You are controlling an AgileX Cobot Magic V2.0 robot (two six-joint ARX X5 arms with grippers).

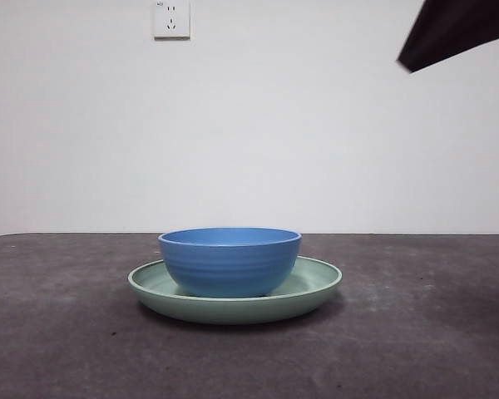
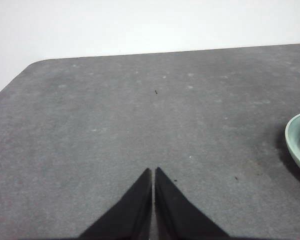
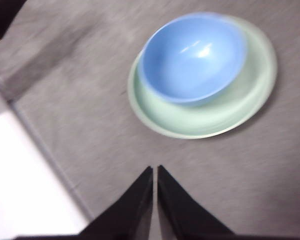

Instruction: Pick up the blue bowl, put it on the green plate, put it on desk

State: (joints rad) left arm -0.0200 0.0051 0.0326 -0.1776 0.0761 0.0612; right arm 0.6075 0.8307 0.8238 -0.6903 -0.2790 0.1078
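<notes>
The blue bowl (image 1: 229,260) sits upright inside the green plate (image 1: 316,287) on the desk (image 1: 416,332), near the middle of the front view. The right wrist view shows the bowl (image 3: 192,57) in the plate (image 3: 220,112) from above, slightly blurred. My right gripper (image 3: 154,170) is shut and empty, high above the desk and apart from the plate; its arm shows as a dark tip (image 1: 457,33) at the top right. My left gripper (image 2: 153,172) is shut and empty over bare desk, with the plate's rim (image 2: 295,142) off to one side.
A white wall socket (image 1: 171,18) is on the wall behind. The desk's far edge and rounded corner (image 2: 37,62) show in the left wrist view. A white surface (image 3: 25,190) borders the desk in the right wrist view.
</notes>
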